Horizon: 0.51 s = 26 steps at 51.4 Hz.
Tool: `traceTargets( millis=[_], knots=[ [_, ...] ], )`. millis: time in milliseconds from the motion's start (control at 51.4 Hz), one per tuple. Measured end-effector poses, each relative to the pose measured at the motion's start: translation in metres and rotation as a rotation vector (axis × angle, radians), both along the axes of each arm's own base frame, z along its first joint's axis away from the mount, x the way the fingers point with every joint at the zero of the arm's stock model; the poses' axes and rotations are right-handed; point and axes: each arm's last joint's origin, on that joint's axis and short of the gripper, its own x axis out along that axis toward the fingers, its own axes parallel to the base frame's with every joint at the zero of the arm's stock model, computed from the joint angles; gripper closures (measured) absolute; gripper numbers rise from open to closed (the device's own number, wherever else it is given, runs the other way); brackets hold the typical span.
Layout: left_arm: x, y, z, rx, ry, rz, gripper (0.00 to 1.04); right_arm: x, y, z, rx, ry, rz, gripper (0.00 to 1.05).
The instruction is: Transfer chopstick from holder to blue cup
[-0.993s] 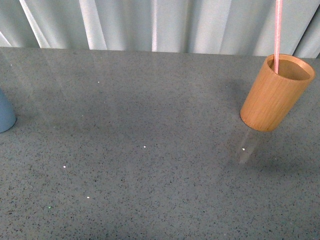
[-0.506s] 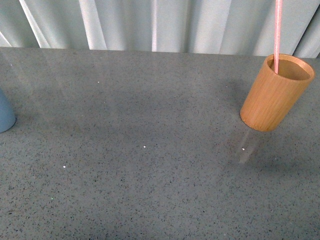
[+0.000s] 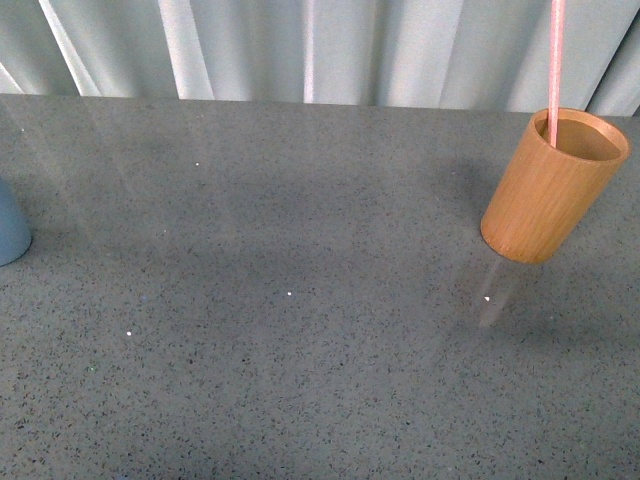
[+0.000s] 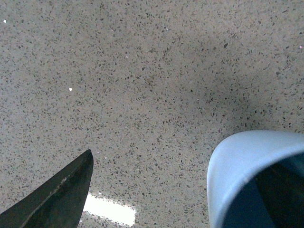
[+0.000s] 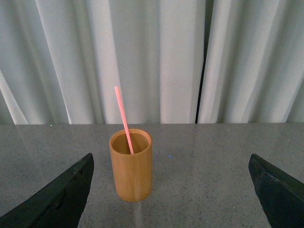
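Your chopstick [image 3: 556, 70] stands in the holder [image 3: 545, 190] on the table's [image 3: 300, 380] right side. The blue cup [image 3: 10, 225] sits far left, well apart. Your right gripper [image 5: 171, 164] gapes wide, facing the holder. Your left gripper [image 4: 61, 192] gapes wide too, one finger beside the cup and the other at its mouth, so the cup's wall is between them.

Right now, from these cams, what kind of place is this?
Probably a staged test bench, not a real kitchen: a grey speckled tabletop, a plain pale curtain behind it, and for props the holder with one chopstick and the blue cup.
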Motion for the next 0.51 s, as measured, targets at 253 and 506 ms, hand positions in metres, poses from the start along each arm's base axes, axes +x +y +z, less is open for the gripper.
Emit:
traceTargets(
  millis=[253, 506],
  knots=[
    [0.007, -0.005, -0.004, 0.012, 0.023, -0.028, 0.45, 0.0, 0.0, 0.0, 0.0, 0.0, 0.0, 0.1],
    [0.009, -0.015, -0.005, -0.011, 0.047, -0.061, 0.79, 0.0, 0.0, 0.0, 0.0, 0.0, 0.0, 0.1]
  ],
)
